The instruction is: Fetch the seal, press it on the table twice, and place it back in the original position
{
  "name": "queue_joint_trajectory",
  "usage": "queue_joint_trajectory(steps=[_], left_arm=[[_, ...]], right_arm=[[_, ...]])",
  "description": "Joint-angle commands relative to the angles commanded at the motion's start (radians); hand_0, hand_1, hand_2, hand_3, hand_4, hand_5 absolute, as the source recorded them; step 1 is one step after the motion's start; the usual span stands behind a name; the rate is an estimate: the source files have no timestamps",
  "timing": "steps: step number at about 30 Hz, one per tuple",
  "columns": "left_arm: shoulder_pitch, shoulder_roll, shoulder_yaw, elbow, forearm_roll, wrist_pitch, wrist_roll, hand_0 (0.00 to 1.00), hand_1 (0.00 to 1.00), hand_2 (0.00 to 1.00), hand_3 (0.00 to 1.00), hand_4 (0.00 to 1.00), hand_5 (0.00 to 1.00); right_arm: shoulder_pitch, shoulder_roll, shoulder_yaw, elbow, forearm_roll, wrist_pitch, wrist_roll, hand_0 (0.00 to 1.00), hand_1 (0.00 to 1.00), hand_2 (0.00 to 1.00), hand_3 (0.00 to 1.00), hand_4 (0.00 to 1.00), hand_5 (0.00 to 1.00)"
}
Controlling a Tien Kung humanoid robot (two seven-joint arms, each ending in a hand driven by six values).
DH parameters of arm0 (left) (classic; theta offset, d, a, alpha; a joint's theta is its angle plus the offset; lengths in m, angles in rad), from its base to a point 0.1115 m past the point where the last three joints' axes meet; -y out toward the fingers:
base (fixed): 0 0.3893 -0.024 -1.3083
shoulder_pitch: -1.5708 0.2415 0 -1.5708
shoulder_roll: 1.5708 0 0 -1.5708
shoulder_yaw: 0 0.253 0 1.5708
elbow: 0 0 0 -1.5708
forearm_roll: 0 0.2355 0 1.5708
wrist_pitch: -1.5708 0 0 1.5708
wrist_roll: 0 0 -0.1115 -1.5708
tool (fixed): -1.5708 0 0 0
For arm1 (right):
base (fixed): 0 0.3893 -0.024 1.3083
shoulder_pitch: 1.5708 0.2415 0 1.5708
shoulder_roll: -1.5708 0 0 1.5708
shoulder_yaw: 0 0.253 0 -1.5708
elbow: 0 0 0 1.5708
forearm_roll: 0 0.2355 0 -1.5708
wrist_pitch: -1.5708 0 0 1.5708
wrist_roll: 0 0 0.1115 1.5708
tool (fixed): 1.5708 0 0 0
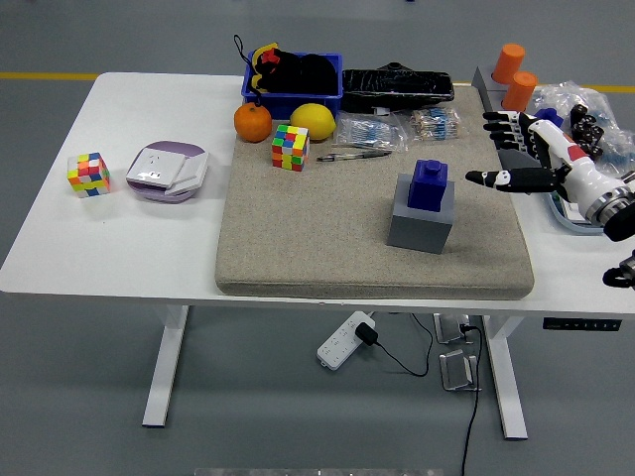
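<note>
The seal (pixel 431 184) is a blue block with a small knob, standing upright on a grey box (pixel 421 218) on the right half of the beige mat (pixel 298 238). My right hand (pixel 526 149), white with black fingers, hovers open to the right of the seal, thumb pointing at it and fingers spread, a short gap away. Nothing is in the hand. My left arm does not show.
On the mat's far edge lie an orange (pixel 253 121), a lemon (pixel 312 120), a Rubik's cube (pixel 291 147), a pen (pixel 354 154) and clip bags (pixel 397 127). A blue bin (pixel 294 79), black case (pixel 397 86) and orange cups (pixel 514 74) stand behind. Another cube (pixel 87 174) and a purple-white device (pixel 167 170) sit left.
</note>
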Motion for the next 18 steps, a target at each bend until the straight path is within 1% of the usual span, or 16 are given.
queue_joint_trajectory(steps=[5,8,9,11,14,15,18], left_arm=[[-0.001,-0.001,0.002,0.0,-0.002,0.0,0.0,0.718,0.693,0.683,0.719,0.629,0.237],[-0.003,-0.002,0.005,-0.001,-0.002,-0.001,0.0,0.718,0.693,0.683,0.719,0.629,0.237],[-0.004,-0.002,0.006,0.0,-0.003,-0.001,0.0,0.718,0.693,0.683,0.719,0.63,0.238],[-0.006,-0.001,0.008,0.0,-0.003,0.0,0.0,0.718,0.693,0.683,0.719,0.63,0.238],[-0.007,-0.002,0.01,0.0,-0.004,0.0,0.0,0.718,0.693,0.683,0.719,0.63,0.238],[-0.008,-0.003,0.012,0.0,-0.004,0.0,0.0,0.718,0.693,0.683,0.719,0.629,0.237],[-0.01,-0.005,0.017,-0.001,-0.005,-0.001,0.0,0.718,0.693,0.683,0.719,0.629,0.237]], right_arm=[[0.027,0.015,-0.045,-0.023,0.006,-0.013,0.008,0.938,0.933,0.942,0.967,0.998,0.205],[0.052,0.022,-0.087,-0.05,0.02,-0.038,0.032,0.938,0.933,0.942,0.967,0.998,0.205],[0.06,0.024,-0.101,-0.059,0.024,-0.046,0.041,0.927,0.928,0.941,0.955,0.998,0.183],[0.08,0.03,-0.135,-0.081,0.04,-0.067,0.065,0.927,0.928,0.941,0.955,0.998,0.183],[0.099,0.039,-0.171,-0.106,0.058,-0.083,0.089,0.927,0.928,0.941,0.955,0.998,0.183],[0.109,0.045,-0.19,-0.12,0.066,-0.09,0.1,0.916,0.913,0.927,0.933,0.998,0.136],[0.124,0.056,-0.221,-0.146,0.077,-0.096,0.116,0.916,0.913,0.927,0.933,0.998,0.136]])
